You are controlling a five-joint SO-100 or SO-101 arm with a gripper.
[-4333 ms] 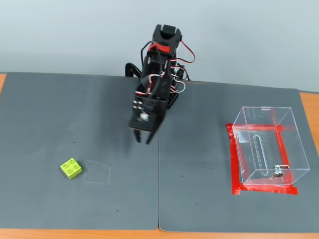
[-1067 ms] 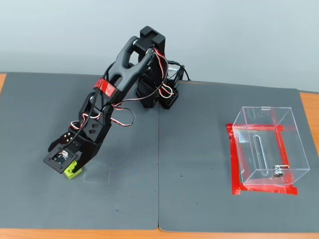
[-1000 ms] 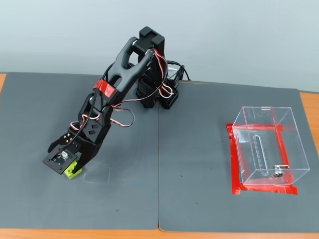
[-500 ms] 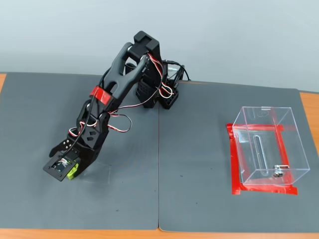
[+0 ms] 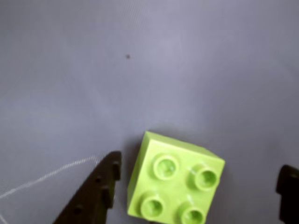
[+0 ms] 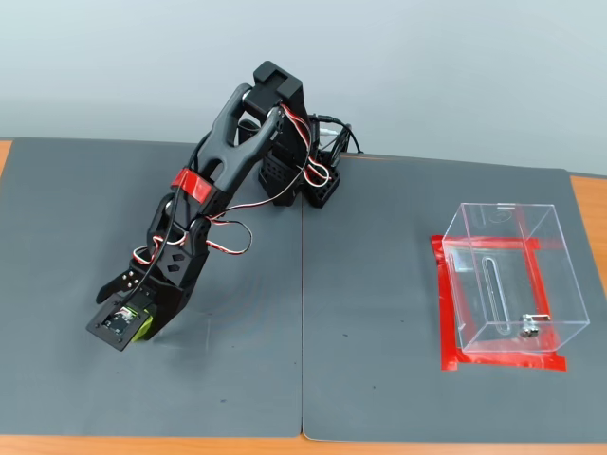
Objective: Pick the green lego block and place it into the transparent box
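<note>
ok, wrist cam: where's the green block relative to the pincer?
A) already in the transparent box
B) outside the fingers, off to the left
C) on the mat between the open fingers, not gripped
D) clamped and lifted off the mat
C: in the wrist view the green lego block sits on the mat between the pincer fingers, with gaps on both sides.

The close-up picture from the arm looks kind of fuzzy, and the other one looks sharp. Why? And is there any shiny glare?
In the wrist view the green lego block sits very near the lens, so it and the gripper fingers look soft. The fixed view stands farther off and is crisp, with even light and only faint shadows under the arm. Pale reflections show on the transparent box walls.
</note>
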